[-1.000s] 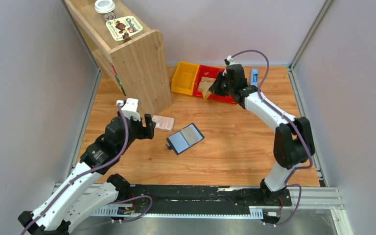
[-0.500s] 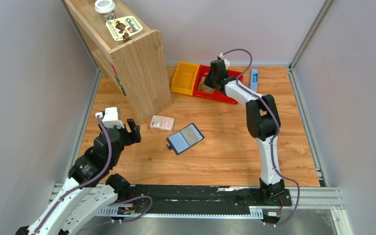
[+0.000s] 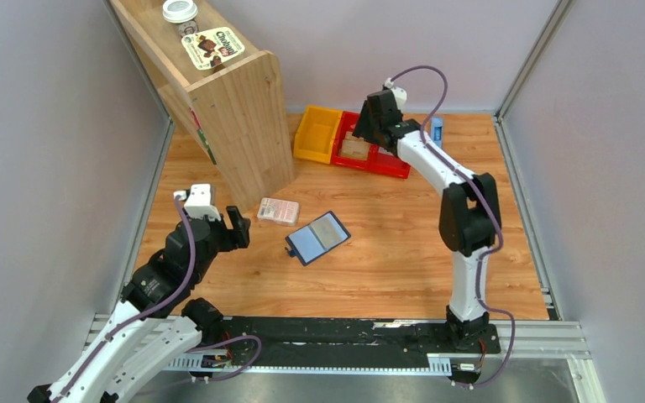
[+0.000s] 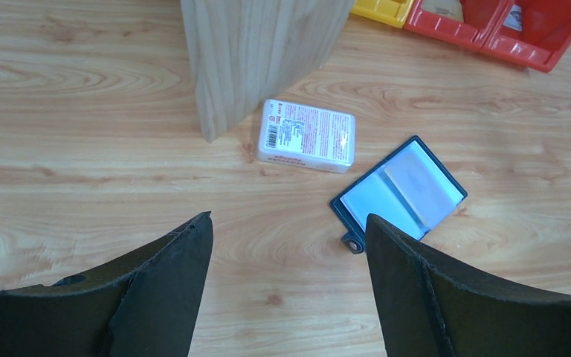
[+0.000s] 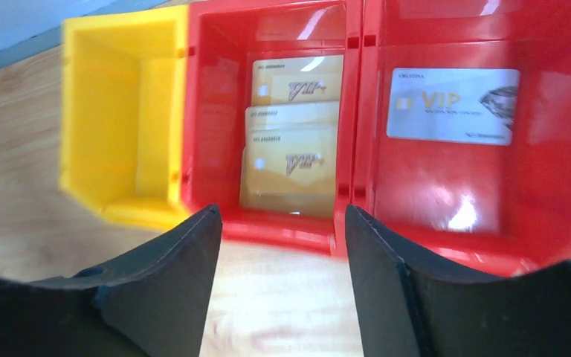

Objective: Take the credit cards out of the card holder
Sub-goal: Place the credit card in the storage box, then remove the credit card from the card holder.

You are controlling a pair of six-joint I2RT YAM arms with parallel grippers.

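Now, from above: holder [image 3: 317, 238] lies open on the surface [image 3: 386, 252], left pincer [image 3: 238, 230] well above the table, off to its left. Left wrist: its jaws stand wide apart. Right wrist: right pincer [image 5: 282, 223] gapes above red bins [image 5: 355, 149], tan cards [image 5: 291, 160] and one white inside.

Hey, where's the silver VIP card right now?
In the right wrist view, the silver VIP card lies flat in the end red bin, beside the middle red bin holding the gold cards.
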